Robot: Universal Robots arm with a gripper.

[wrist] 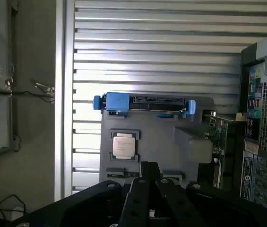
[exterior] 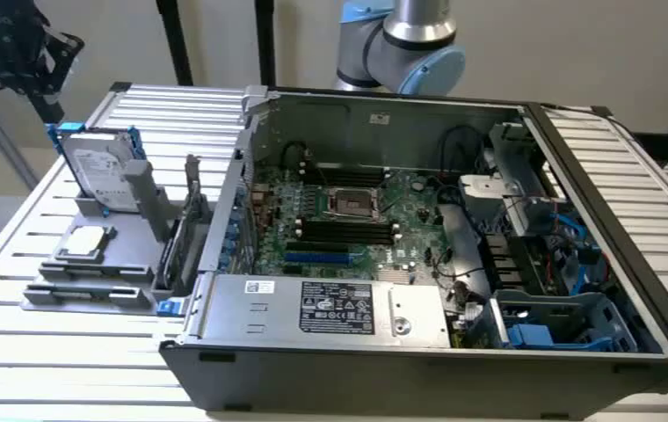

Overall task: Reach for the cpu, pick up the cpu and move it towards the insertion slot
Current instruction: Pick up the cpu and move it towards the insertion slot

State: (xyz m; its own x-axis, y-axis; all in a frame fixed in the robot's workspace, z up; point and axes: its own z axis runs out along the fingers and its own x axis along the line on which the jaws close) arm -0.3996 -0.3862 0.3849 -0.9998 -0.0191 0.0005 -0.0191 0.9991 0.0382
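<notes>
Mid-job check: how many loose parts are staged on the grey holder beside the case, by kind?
hard drive: 1
cpu: 1
circuit card: 1
memory stick: 1
Total: 4

The cpu is silver-grey, its holder grey, the bracket blue, the table pale and slatted.

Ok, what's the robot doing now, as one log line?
step: reach | cpu: flat in grey holder, not picked | gripper: hangs apart from cpu | insertion slot: empty, in open case
</notes>
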